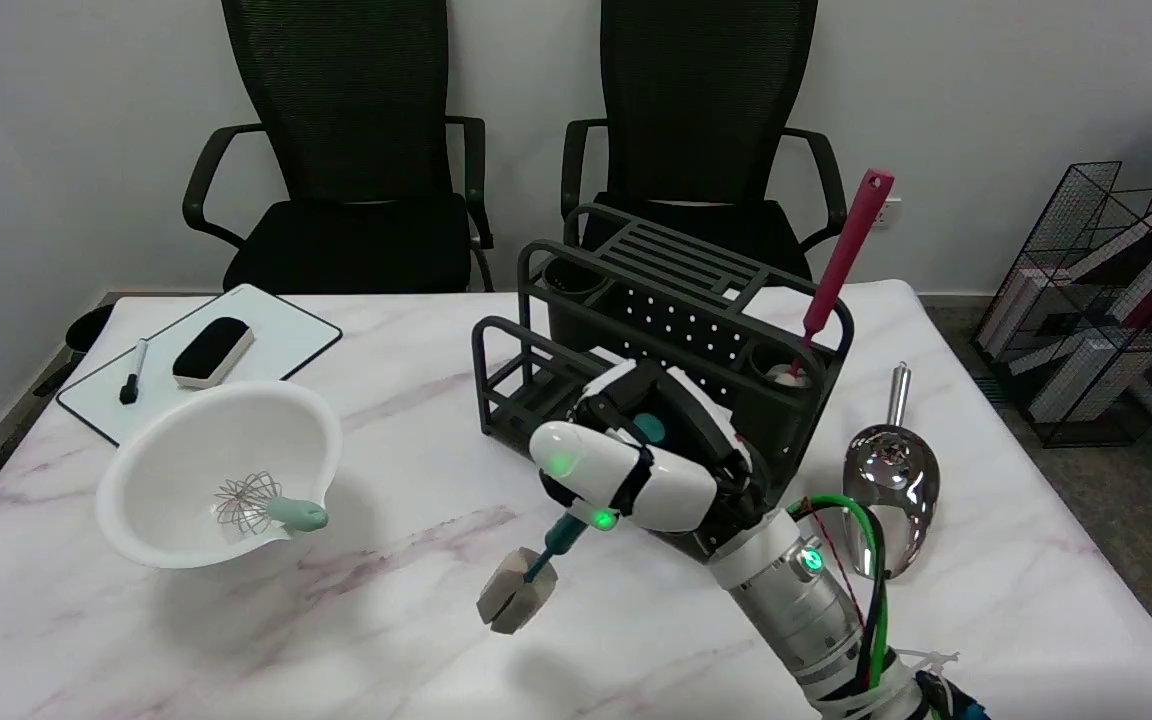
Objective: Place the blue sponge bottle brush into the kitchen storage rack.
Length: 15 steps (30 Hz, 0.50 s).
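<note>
One white-and-black right hand (651, 465) gripping the teal-handled sponge bottle brush (533, 575), fingers wrapping its handle. Hanging sponge-end down above the white marble table (366, 640), in front of the dark grey metal kitchen storage rack (671, 300).

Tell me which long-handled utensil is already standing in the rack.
The pink-handled brush, upright in the rack's right cup. The sponge bottle brush is in the right hand; the whisk lies in the white bowl.

White-and-black hand (641, 460), silver wrist, green cables
</note>
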{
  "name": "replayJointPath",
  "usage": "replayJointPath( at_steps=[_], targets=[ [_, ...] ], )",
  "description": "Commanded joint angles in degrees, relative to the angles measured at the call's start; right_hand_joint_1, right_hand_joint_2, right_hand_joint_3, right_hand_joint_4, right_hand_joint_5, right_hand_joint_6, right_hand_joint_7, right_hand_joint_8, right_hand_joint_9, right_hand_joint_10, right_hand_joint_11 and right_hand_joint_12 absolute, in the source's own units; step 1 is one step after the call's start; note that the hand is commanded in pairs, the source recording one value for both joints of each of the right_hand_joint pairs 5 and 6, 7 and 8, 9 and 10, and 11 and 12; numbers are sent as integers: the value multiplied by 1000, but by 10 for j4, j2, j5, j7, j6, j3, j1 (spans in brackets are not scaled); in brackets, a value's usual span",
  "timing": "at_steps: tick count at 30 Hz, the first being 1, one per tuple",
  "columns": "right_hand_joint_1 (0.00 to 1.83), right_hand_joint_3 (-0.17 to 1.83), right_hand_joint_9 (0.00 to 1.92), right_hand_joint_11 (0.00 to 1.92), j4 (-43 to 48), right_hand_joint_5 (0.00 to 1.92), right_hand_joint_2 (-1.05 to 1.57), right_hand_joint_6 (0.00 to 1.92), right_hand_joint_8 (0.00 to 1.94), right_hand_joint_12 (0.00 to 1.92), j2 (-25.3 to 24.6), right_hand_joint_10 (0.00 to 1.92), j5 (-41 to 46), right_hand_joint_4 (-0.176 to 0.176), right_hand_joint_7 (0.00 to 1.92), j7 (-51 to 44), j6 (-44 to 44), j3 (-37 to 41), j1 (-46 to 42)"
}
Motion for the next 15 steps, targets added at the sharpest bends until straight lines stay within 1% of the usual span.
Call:
replayJointPath(
  at_steps=[1,2,4,7,11,13,15],
  targets=[
    [1151,351,1920,1920,-52,1920,1571,1920,1920,1920,78,1920,1,0,1920,90,114,15,-13],
    [1152,353,1920,1920,-52,1920,1571,1920,1920,1920,81,1920,7,0,1920,89,121,25,-16],
    [1155,355,1920,1920,-52,1920,1571,1920,1920,1920,83,1920,9,0,1920,90,108,48,-18],
    [1156,353,1920,1920,-48,1920,1571,1920,1920,1920,80,1920,14,0,1920,94,56,78,-2],
    [1160,321,1920,1920,-44,1920,1571,1920,1920,1920,85,1920,18,0,1920,124,19,92,43],
    [1160,317,1920,1920,-29,1920,1571,1920,1920,1920,90,1920,15,0,1920,125,-4,98,63],
    [1163,310,1920,1920,8,1920,1571,1920,1920,1920,94,1920,16,0,1920,121,-54,109,92]
  ],
)
